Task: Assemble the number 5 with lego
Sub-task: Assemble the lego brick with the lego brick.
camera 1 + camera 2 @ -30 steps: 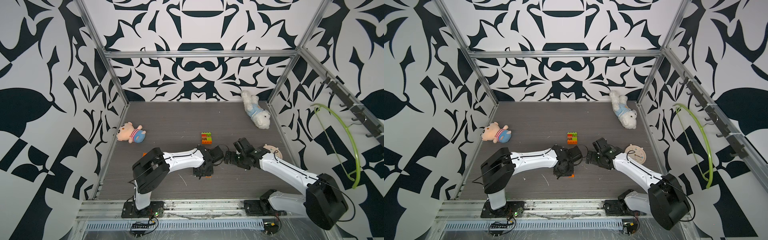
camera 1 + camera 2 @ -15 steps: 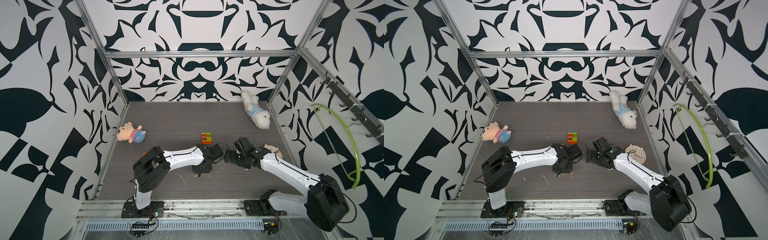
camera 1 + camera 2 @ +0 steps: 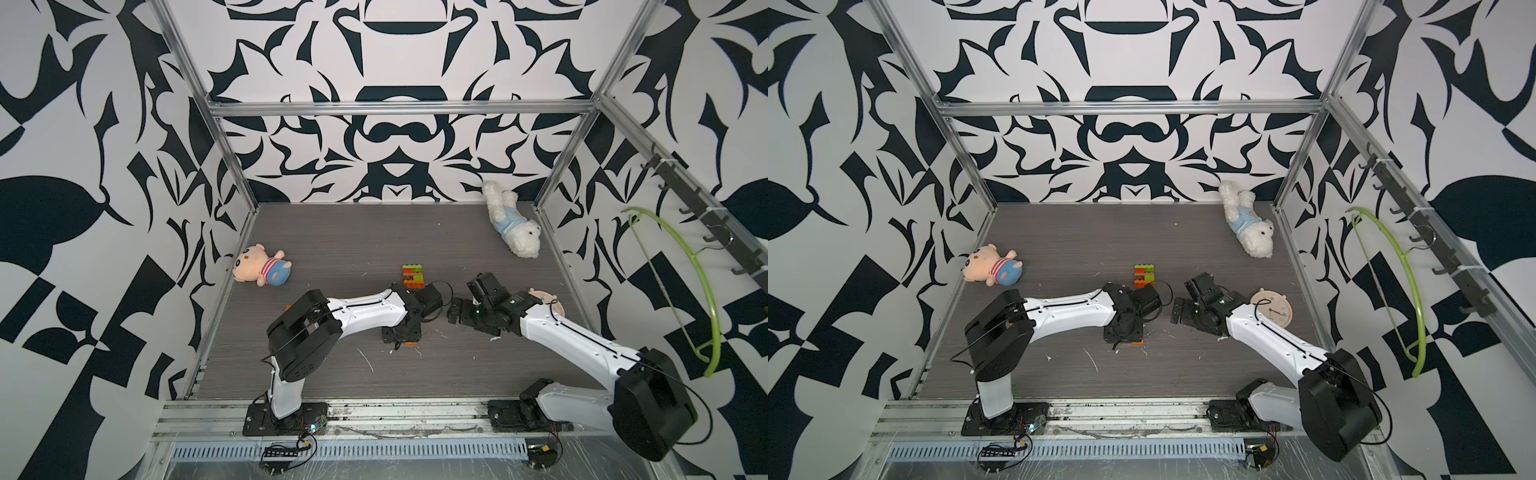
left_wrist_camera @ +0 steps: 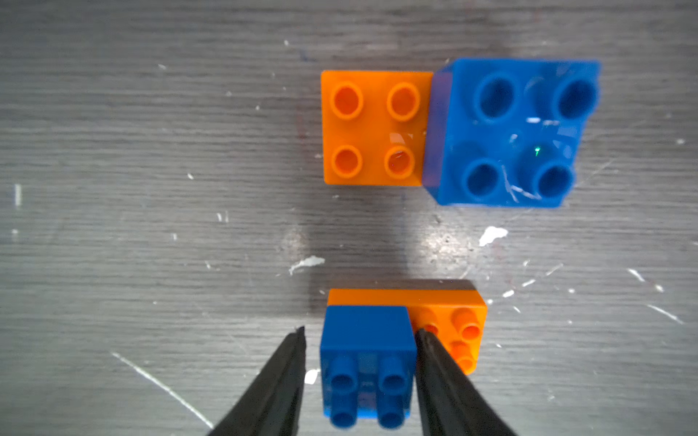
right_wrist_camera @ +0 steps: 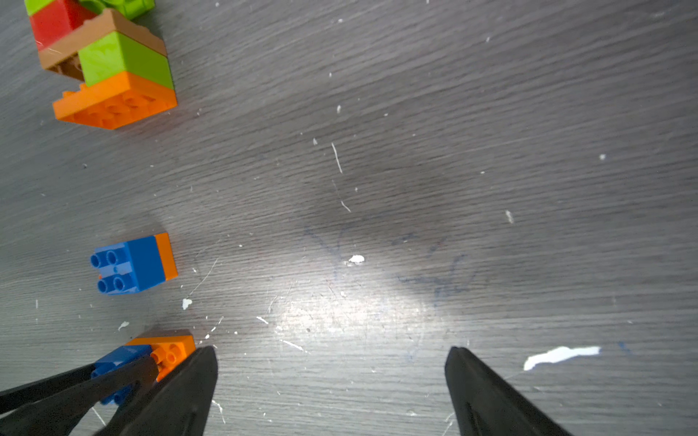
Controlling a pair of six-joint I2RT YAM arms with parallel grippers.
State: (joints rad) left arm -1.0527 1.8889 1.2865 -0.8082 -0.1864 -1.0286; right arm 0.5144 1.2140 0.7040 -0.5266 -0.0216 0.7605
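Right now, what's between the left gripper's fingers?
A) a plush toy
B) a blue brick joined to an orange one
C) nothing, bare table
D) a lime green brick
B: in the left wrist view the left gripper has a finger on either side of the blue brick, which is stuck to an orange brick. A slight gap shows at one finger.

lab robot cell: patterned walls, aluminium frame.
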